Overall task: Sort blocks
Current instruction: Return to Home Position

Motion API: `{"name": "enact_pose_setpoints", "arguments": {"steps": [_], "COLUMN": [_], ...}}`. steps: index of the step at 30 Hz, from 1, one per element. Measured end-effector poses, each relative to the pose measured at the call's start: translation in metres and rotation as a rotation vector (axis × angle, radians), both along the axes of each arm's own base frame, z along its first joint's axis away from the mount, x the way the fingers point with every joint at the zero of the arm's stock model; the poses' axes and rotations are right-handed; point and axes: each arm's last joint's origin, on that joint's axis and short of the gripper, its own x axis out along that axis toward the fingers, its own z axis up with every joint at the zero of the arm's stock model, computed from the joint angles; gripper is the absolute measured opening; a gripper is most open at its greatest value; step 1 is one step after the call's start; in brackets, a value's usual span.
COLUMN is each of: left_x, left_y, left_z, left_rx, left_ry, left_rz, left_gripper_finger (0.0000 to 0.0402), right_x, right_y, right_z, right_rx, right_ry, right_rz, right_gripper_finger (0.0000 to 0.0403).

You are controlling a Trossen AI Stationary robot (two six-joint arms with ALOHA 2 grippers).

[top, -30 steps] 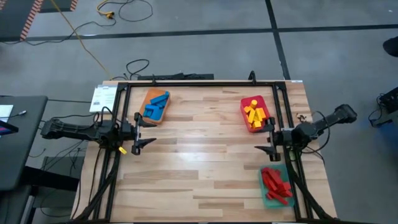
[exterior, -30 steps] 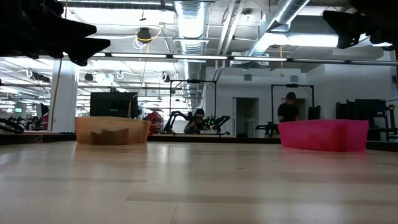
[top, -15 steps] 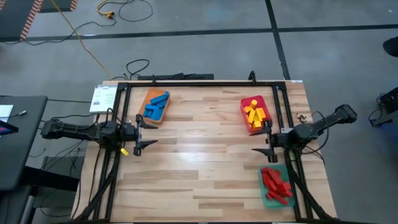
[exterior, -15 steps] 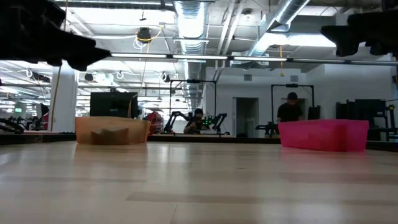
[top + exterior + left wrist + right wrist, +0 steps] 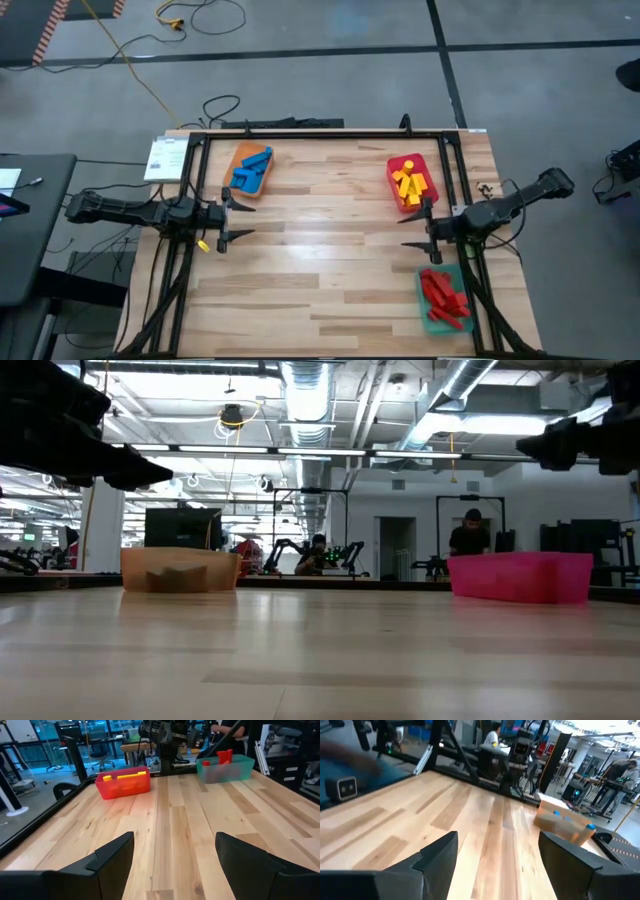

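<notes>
Over the table (image 5: pixel 330 260), seen from above, the left gripper (image 5: pixel 238 213) hangs near the 9 o'clock edge, released, jaws apart and holding nothing. The blue blocks (image 5: pixel 250 168) lie piled in the orange tray (image 5: pixel 236 188) at about 1 o'clock from it, near but apart. The right gripper (image 5: pixel 412 226) hangs near the 3 o'clock edge, also spread and bare. The yellow blocks (image 5: pixel 407 184) fill the red tray (image 5: pixel 392 172) at 12 o'clock from it, and the red blocks (image 5: pixel 441 292) lie in the green tray (image 5: pixel 432 320) at 5 o'clock. No block lies loose on the wood.

From table height, both grippers show as dark shapes high above the boards, the left above the orange tray, the right above the red tray. The blocks are hidden by the tray walls.

Past the left wrist, its two fingers (image 5: pixel 112 857) stand wide apart over bare wood; the yellow and red blocks sit in their trays across the table.

Past the right wrist, its fingers (image 5: pixel 437 857) are likewise parted, and the blue blocks peek over the orange tray's rim far ahead.
</notes>
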Motion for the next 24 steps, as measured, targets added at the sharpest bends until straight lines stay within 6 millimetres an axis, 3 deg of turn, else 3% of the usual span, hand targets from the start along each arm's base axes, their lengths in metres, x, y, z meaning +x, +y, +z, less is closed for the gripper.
{"name": "enact_pose_setpoints", "arguments": {"steps": [24], "left_x": [0.0000], "left_y": [0.0001], "left_z": [0.0000], "left_rx": [0.000], "left_ry": [0.000], "left_rz": [0.004], "left_gripper_finger": [0.0275], "right_x": [-0.0006], "right_y": [-0.0003], "right_z": [-0.0077], "right_rx": [-0.033], "right_ry": [0.072], "right_rz": [0.000], "right_gripper_finger": [0.0290]}}
